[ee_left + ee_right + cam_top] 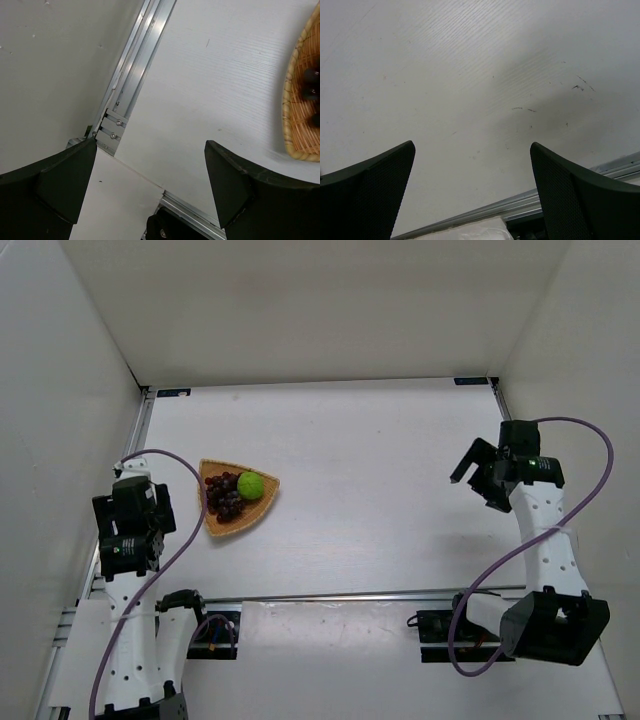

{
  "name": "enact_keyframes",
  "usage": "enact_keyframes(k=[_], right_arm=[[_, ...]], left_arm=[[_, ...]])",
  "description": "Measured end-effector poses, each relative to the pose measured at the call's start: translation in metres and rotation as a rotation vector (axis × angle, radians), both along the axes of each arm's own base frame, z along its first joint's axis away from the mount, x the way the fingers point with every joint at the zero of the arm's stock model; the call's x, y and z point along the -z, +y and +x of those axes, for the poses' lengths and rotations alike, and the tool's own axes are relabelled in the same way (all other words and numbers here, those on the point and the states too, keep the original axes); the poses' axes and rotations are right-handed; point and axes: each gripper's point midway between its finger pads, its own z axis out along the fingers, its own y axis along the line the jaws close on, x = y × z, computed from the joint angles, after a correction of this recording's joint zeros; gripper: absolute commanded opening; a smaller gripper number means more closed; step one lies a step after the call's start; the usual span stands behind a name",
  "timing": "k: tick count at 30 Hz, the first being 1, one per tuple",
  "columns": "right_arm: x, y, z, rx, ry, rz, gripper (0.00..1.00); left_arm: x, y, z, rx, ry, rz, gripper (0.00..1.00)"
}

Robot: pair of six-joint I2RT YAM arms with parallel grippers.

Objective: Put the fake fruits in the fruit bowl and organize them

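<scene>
The white table (pixel 380 450) sits inside a boxed space with plain white walls (pixel 300 300) behind it and on both sides. An aluminium rail (pixel 340 595) crosses the table on the near side of the bowl (pixel 222 529), and another strip runs along the table edge to the bowl's left. In the right wrist view the surface carries a few faint dark scuffs (pixel 580 88).

The wicker bowl lies flat on the left part of the table. Both fruits are inside it. The grapes (pixel 223 496) fill its middle and left. The apple (pixel 250 485) sits against them toward the bowl's far right corner.

The left gripper (pixel 150 145) hangs just left of the bowl with its fingers (pixel 65 175) spread wide. Nothing is between them and they touch nothing. Only the bowl's rim and a few dark grapes show at the edge of its wrist view.

The right gripper (pixel 476 483) is well to the right of the bowl, above bare table. Its fingers (pixel 570 195) are likewise fully apart and empty.
</scene>
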Motion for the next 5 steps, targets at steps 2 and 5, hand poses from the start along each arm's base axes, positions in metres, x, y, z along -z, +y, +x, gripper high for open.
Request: enact_keyframes(k=[2, 5], right_arm=[[0.0001, 0.0005, 0.0000, -0.005, 0.000, 0.001, 1.00], [0.0004, 0.0008, -0.0001, -0.009, 0.002, 0.001, 1.00]], left_arm=[[0.0003, -0.0005, 0.0004, 0.001, -0.002, -0.005, 1.00], [0.0012, -0.0017, 0.0007, 0.006, -0.003, -0.015, 1.00]])
